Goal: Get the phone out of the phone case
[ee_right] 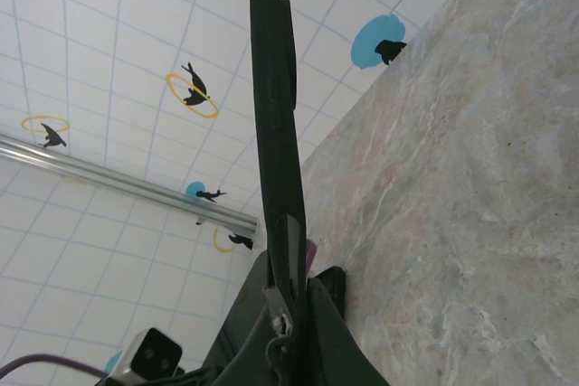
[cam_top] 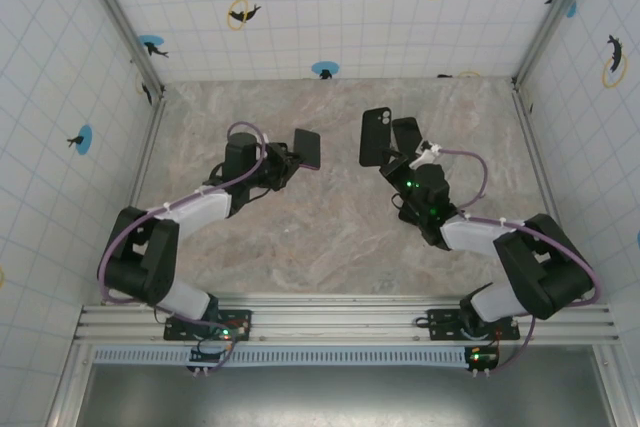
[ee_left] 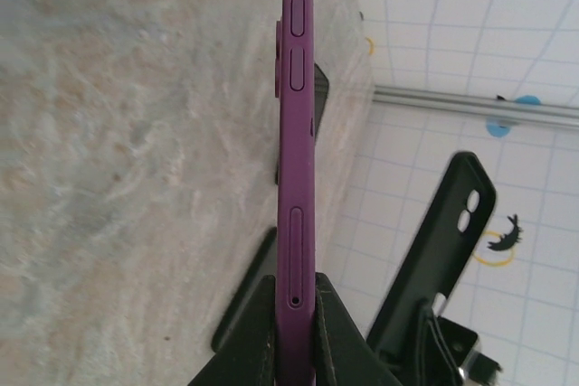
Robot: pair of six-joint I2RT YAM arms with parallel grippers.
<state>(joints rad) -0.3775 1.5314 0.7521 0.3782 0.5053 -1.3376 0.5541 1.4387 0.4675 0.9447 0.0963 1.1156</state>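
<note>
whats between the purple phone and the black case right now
Nothing but bare table, seen in the top view. The purple phone, in the left gripper, and the black case, in the right gripper, are held apart over it.

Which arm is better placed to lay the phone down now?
Left, probably: the left fingers clamp the purple phone, while the right fingers hold only the empty black case.
</note>
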